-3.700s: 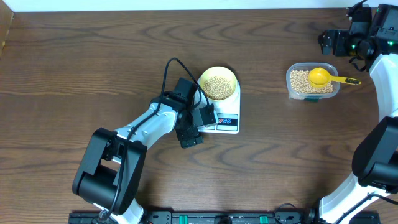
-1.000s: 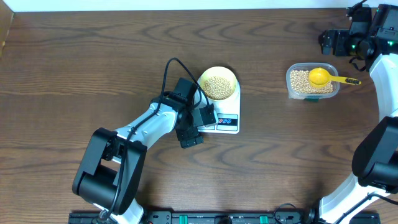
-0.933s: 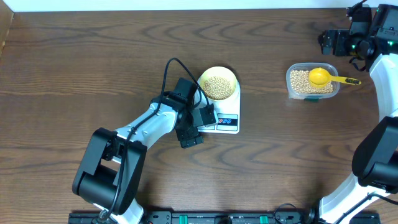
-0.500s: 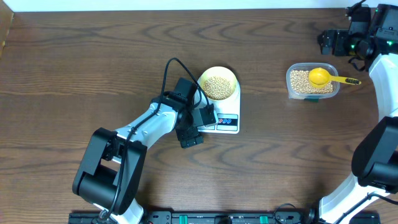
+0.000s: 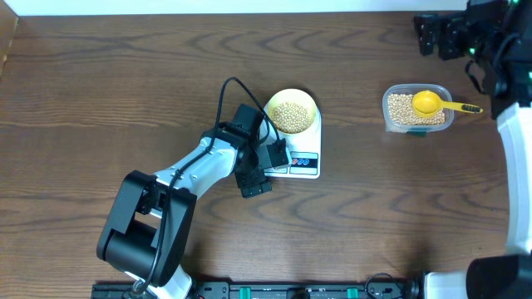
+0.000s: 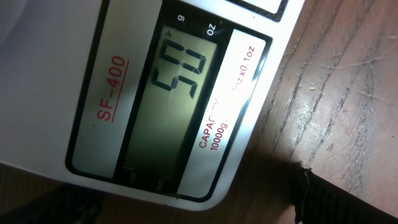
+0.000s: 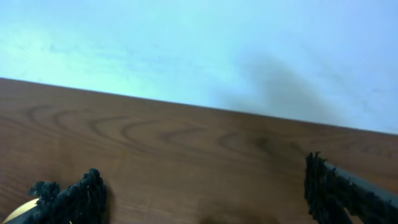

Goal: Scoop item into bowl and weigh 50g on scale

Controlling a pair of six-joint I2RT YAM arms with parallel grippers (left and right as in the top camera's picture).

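The pale yellow bowl (image 5: 310, 101) stands on the white scale (image 5: 304, 163) and holds tan beans (image 5: 291, 115). In the left wrist view the scale's display (image 6: 171, 106) fills the frame and reads 58. My left gripper (image 5: 264, 170) hangs open at the scale's front left corner, one fingertip (image 6: 318, 200) showing over the wood, nothing between the jaws. My right gripper (image 5: 432, 35) is open at the far right edge of the table, away from everything. Its fingers (image 7: 341, 186) stand wide apart over bare wood.
A clear plastic tub (image 5: 391, 110) of more beans sits at the right, with a bright yellow scoop (image 5: 427, 102) resting in it, handle pointing right. A cable loops behind the left arm (image 5: 187, 170). A pale wall runs behind the table's far edge (image 7: 186, 50).
My right arm has swung back and left along the table's far edge, away from the tub. The left arm, bowl and scale have not moved.
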